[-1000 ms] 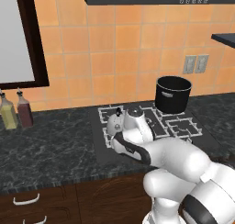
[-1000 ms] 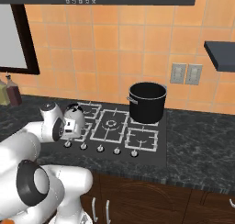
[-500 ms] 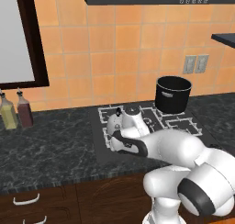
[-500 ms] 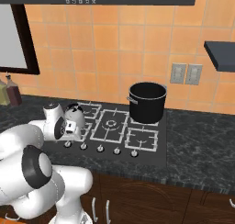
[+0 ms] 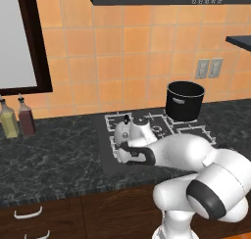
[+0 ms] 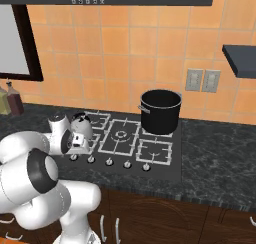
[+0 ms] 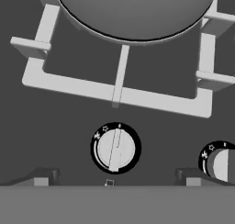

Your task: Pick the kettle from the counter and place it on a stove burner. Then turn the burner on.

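The shiny silver kettle [image 5: 125,129] [image 6: 80,124] stands on the front-left grate, the stove burner [image 7: 114,93], with its round underside [image 7: 137,12] at the top of the hand view. My gripper [image 7: 114,179] [image 6: 75,149] [image 5: 118,155] hangs open just above the cooktop's front edge. One fingertip [image 7: 43,176] sits left of the front-left silver knob [image 7: 115,148], its partner sits right of it, and neither touches it. That knob's pointer line stands nearly upright. A second knob [image 7: 220,161] shows at the right edge.
The large black pot [image 5: 185,101] [image 6: 160,110] stands on the back-right grate. Two bottles [image 5: 17,118] stand on the black counter [image 5: 49,155] at the far left, by a dark window frame. The row of knobs [image 6: 117,163] runs along the cooktop's front.
My elbow has risen higher and the hand has sunk slightly toward the front-left knob. The kettle has stayed on its grate.
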Tool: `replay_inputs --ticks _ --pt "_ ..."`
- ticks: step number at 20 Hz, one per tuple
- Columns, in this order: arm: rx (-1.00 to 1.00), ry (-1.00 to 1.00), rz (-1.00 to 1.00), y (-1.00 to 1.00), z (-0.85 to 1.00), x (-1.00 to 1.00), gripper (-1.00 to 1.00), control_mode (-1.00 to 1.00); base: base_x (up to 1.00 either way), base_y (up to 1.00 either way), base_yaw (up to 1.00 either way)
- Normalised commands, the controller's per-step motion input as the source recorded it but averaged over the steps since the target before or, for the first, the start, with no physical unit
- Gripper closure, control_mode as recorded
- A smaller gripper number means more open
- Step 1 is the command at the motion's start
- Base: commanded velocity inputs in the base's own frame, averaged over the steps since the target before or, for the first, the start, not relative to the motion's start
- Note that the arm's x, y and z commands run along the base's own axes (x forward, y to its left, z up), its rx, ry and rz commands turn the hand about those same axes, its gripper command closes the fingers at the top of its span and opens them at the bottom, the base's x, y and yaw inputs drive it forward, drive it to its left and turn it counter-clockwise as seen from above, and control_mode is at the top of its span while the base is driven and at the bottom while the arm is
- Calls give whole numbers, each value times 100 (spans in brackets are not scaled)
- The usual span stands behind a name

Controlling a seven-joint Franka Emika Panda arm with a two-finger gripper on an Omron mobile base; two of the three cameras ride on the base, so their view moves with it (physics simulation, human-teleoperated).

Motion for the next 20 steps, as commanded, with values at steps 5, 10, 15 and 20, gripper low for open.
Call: replay_inputs --ticks 5,10,15,20 --pt "0 -5 0 0 -15 7 -100 -100 0 0 0" --pt "0 -6 0 0 -13 12 -100 -100 0 0 0" --pt "0 -8 0 0 -5 7 100 -100 0 0 0" --pt "0 -9 -1 0 -9 16 100 -100 0 0 0"
